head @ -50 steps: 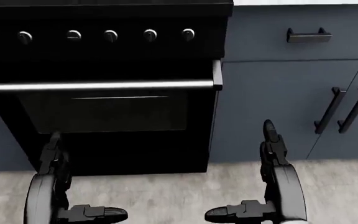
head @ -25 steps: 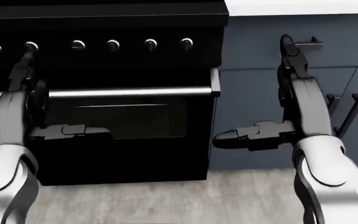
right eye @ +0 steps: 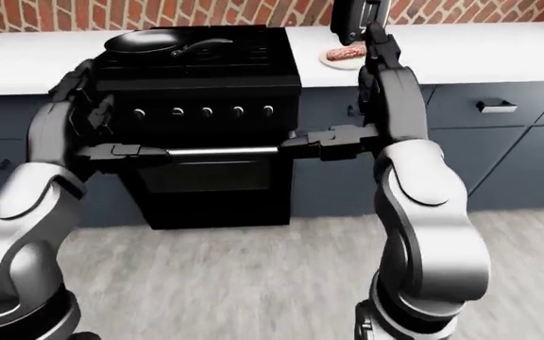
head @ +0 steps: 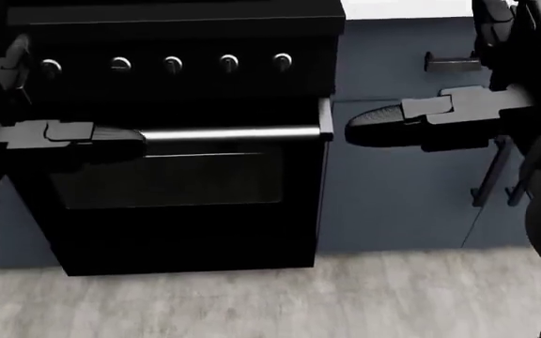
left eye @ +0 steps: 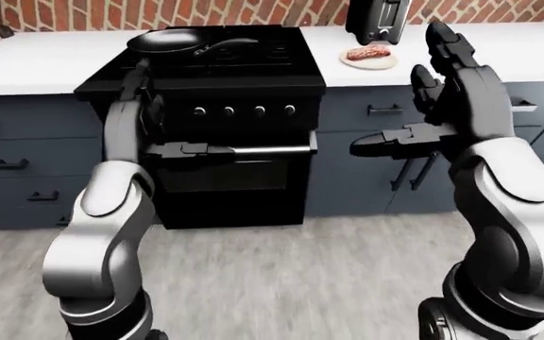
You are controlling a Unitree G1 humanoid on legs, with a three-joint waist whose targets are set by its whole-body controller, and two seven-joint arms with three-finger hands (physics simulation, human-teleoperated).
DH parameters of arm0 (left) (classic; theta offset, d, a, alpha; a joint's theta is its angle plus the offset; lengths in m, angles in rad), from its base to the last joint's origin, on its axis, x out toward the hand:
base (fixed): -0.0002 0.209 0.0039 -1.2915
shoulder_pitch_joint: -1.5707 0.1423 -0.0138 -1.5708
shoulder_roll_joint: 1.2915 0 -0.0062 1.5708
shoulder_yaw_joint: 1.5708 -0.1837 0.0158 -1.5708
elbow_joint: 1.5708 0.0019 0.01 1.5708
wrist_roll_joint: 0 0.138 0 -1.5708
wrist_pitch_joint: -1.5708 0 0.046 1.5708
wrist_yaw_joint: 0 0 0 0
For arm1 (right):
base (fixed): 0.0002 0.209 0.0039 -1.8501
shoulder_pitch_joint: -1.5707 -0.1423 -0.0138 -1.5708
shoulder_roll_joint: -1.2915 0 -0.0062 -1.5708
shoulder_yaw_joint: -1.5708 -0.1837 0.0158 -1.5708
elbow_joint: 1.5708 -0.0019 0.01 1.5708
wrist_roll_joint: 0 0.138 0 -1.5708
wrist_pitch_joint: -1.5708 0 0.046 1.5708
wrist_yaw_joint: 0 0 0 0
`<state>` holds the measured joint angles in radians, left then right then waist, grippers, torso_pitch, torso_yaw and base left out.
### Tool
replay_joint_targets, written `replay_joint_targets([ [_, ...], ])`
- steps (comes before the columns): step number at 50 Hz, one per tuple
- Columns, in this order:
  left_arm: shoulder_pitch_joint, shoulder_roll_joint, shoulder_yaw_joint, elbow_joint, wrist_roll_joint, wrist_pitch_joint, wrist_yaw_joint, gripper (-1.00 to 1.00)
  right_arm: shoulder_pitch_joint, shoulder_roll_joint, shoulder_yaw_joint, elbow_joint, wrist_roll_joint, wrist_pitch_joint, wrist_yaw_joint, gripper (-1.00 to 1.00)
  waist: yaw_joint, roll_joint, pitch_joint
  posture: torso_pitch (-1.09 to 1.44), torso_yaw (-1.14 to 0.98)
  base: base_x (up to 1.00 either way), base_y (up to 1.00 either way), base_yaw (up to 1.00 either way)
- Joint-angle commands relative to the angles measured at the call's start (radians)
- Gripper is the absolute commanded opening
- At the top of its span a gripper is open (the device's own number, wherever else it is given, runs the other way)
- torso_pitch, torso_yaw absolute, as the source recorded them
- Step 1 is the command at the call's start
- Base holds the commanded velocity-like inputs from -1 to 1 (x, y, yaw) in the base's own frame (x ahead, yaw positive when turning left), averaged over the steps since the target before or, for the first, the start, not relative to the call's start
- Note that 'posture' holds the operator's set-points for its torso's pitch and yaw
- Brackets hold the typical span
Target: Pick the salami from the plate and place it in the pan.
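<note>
Salami point(left eye: 366, 52) sits pink on its small plate point(left eye: 370, 63) at about one o'clock in the left-eye view, up on the white worktop point(left eye: 499, 42) just right of the stove point(left eye: 216, 106), with a dark appliance point(left eye: 376, 18) standing right behind it. And the arms are coming up! A second ago both hands hung low by the floor at the bottom of the head view; half a second ago they were level with the oven door; now the right hand point(left eye: 447, 92) is raised to oven-handle height at two o'clock and the left hand point(left eye: 140, 106) stands at ten o'clock just below the knobs point(left eye: 244, 110). Fingers point(left eye: 439, 35) on the right hand are spread wide and hold nothing; the left hand is likewise open and empty, thumb jutting along the oven handle point(head: 233, 134) line without gripping it. The pan point(left eye: 173, 41) waits on the hob at eleven o'clock, handle pointing right toward the plate. My read: the lift has left the right hand still far out of reach of the plate, so the grasp has not begun. Next comes a move closer to the stove and worktop, hands held as they are, and that appliance crowding the plate could get clipped.
</note>
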<state>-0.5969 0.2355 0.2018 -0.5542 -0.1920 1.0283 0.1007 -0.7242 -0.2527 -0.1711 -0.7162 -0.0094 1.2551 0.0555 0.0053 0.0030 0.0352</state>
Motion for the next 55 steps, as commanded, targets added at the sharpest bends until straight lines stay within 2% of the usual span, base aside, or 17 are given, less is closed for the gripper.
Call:
replay_joint_targets([
  [1,-0.034,0.012,0.009,-0.043,-0.014,-0.007,0.008,1.0,-0.038,-0.017,-0.016,-0.042,0.01,0.007,-0.008,1.0,-0.003,0.002,-0.019,0.0,0.0,0.19,0.0,0.0],
  [6,-0.048,0.022,0.018,-0.07,-0.034,0.02,0.021,1.0,-0.063,-0.032,-0.022,-0.068,0.032,0.044,-0.015,1.0,-0.003,-0.024,0.014,0.0,0.0,0.28,0.0,0.0],
  [11,-0.043,0.023,0.008,-0.07,-0.035,0.013,0.024,1.0,-0.064,-0.043,-0.034,-0.076,0.053,0.052,-0.014,1.0,-0.002,-0.027,0.01,0.0,0.0,0.34,-0.01,0.0],
  [16,-0.052,0.025,0.007,-0.087,-0.04,0.034,0.029,1.0,-0.057,-0.045,-0.033,-0.069,0.063,0.042,-0.023,1.0,-0.008,0.022,0.01,0.0,0.0,0.35,-0.01,0.0],
  [19,-0.052,0.025,0.003,-0.091,-0.039,0.034,0.028,1.0,-0.058,-0.048,-0.033,-0.071,0.068,0.044,-0.026,1.0,-0.012,0.093,0.001,0.0,0.0,0.35,-0.02,0.0],
  [20,-0.054,0.025,0.004,-0.094,-0.04,0.038,0.029,1.0,-0.058,-0.049,-0.034,-0.072,0.07,0.044,-0.025,1.0,-0.007,0.058,0.007,0.0,0.0,0.36,-0.02,0.0],
  [22,-0.053,0.025,0.005,-0.091,-0.039,0.034,0.028,1.0,-0.059,-0.049,-0.033,-0.073,0.073,0.045,-0.028,1.0,-0.007,0.07,-0.001,0.0,0.0,0.35,-0.02,0.0],
  [27,-0.054,0.028,0.006,-0.093,-0.037,0.036,0.026,1.0,-0.058,-0.047,-0.025,-0.074,0.077,0.041,-0.033,1.0,0.005,0.031,-0.005,0.0,0.0,0.35,-0.02,0.0],
  [32,-0.054,0.028,0.009,-0.087,-0.038,0.028,0.025,1.0,-0.061,-0.049,-0.027,-0.075,0.08,0.045,-0.034,1.0,0.023,-0.051,-0.03,0.0,0.0,0.35,-0.02,0.0],
  [34,-0.054,0.028,0.009,-0.087,-0.039,0.028,0.025,1.0,-0.063,-0.05,-0.028,-0.077,0.082,0.048,-0.035,1.0,0.017,-0.066,0.007,0.0,0.0,0.34,-0.02,0.0],
  [42,-0.054,0.027,0.007,-0.09,-0.04,0.029,0.027,1.0,-0.057,-0.05,-0.024,-0.073,0.083,0.037,-0.036,1.0,-0.011,-0.002,0.01,0.0,0.0,0.35,-0.02,0.0],
  [44,-0.057,0.028,0.007,-0.092,-0.04,0.033,0.029,1.0,-0.058,-0.051,-0.025,-0.073,0.083,0.038,-0.036,1.0,-0.018,0.03,0.0,0.0,0.0,0.35,-0.02,0.0],
  [46,-0.058,0.028,0.008,-0.094,-0.042,0.037,0.03,1.0,-0.06,-0.052,-0.025,-0.073,0.083,0.043,-0.037,1.0,-0.021,0.092,-0.024,0.0,0.0,0.35,-0.02,0.0],
  [47,-0.056,0.028,0.007,-0.09,-0.041,0.03,0.028,1.0,-0.062,-0.052,-0.024,-0.072,0.083,0.044,-0.037,1.0,-0.011,0.055,-0.008,0.0,0.0,0.35,-0.03,0.0],
  [48,-0.057,0.029,0.008,-0.091,-0.041,0.031,0.029,1.0,-0.061,-0.052,-0.023,-0.074,0.084,0.047,-0.036,1.0,-0.019,0.075,0.006,0.0,0.0,0.23,-0.07,0.0],
  [51,-0.055,0.028,0.008,-0.092,-0.042,0.03,0.029,1.0,-0.064,-0.053,-0.024,-0.075,0.084,0.051,-0.036,1.0,-0.012,0.071,-0.027,0.0,0.0,0.07,-0.14,0.0],
  [55,-0.053,0.028,0.008,-0.091,-0.042,0.026,0.029,1.0,-0.062,-0.052,-0.025,-0.077,0.084,0.052,-0.036,1.0,-0.008,0.039,-0.025,0.0,0.0,0.03,-0.14,0.0],
])
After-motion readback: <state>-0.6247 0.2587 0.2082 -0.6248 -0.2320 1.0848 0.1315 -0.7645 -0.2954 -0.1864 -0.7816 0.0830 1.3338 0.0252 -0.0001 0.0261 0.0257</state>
